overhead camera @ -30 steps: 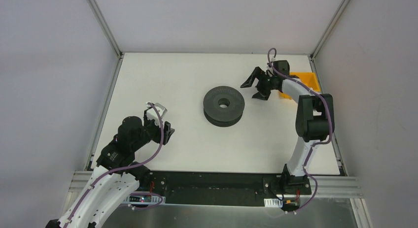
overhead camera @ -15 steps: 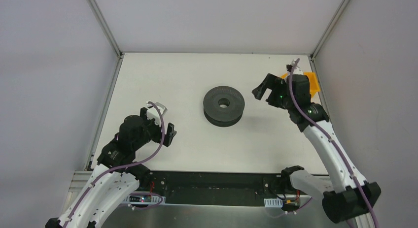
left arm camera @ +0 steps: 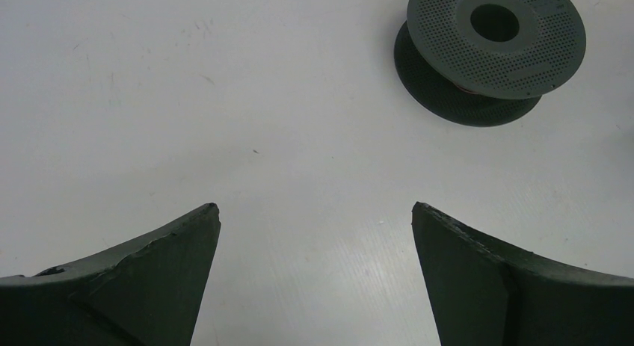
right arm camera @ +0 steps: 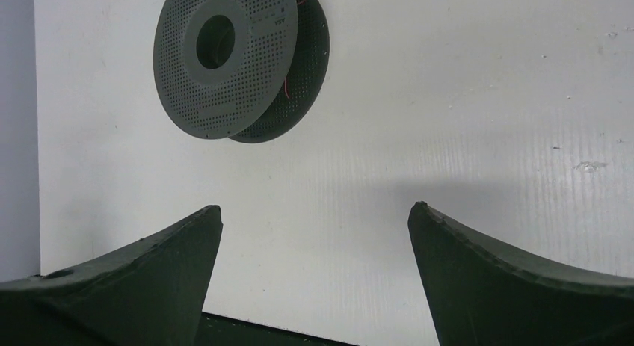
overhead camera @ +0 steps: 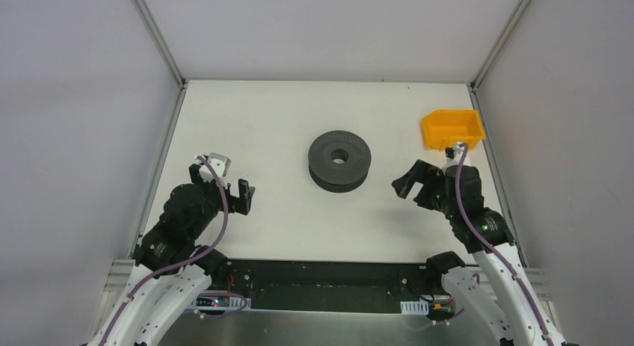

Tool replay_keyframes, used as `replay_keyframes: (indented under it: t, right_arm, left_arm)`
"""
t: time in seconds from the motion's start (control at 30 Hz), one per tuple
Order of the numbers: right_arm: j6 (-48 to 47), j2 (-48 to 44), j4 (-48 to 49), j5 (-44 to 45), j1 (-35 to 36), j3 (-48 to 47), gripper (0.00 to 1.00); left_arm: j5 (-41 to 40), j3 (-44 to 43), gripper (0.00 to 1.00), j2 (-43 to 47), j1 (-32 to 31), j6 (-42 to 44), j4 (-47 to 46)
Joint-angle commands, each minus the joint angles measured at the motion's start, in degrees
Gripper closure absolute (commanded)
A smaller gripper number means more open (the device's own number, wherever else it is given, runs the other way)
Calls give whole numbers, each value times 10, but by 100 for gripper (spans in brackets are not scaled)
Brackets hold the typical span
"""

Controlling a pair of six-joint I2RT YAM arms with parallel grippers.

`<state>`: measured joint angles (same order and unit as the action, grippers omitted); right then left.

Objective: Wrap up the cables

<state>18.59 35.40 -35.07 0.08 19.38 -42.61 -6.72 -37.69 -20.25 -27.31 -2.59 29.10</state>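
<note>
The left pincer hangs over the white table with its fingers spread wide apart. In the middle of the table the black spool lies flat on one flange, hole upward. The right wrist view shows a hair-thin reddish wire in the gap between the flanges, showing as a small loop and a short loose strand. Its ends are too fine to trace. Right of the spool, the right pincer also stands wide open. An orange bin sits at the far right.
</note>
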Motion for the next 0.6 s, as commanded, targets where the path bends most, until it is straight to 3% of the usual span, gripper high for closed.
replay_keyframes:
  t: [0.0, 0.57]
  right_arm:
    - [5, -51, 11, -23, 3, 21, 1]
    - [-6, -61, 5, -20, 3, 21, 1]
  left_arm:
    - [-11, -18, 1, 29, 1, -10, -6]
    - [-22, -12, 0, 57, 1, -3, -6]
